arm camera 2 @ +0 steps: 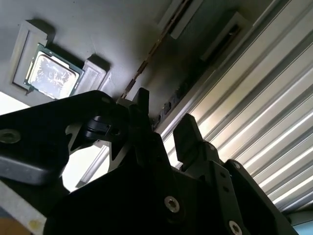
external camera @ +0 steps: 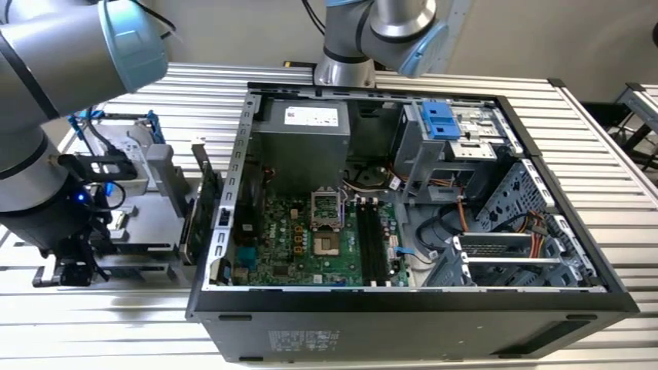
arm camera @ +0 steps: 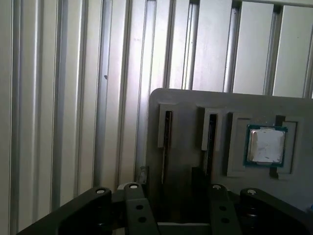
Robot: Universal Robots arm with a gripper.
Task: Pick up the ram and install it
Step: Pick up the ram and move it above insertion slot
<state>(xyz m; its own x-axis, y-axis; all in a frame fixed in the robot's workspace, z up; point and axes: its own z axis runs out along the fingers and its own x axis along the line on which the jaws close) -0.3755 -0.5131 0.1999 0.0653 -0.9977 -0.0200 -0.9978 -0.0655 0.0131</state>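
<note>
Exterior view: gripper (external camera: 72,266) low over worktop (external camera: 617,154), at exterior view's left of open computer case (external camera: 411,308).

Second wrist view: gripper open, holds nothing. Ram (arm camera 2: 149,54) stands on edge in grey tray (arm camera 2: 98,29), just ahead.

First wrist view: ram's long side points at gap between fingers (arm camera: 134,205).

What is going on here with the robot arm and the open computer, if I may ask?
The robot arm is working at a grey parts holder on the slatted table, beside the open computer case on the exterior view's left. Its gripper is open, its fingers still just short of the ram, which stands on edge in a slot of the holder and is not yet lifted. A processor chip lies in a recess of the same holder.
</note>
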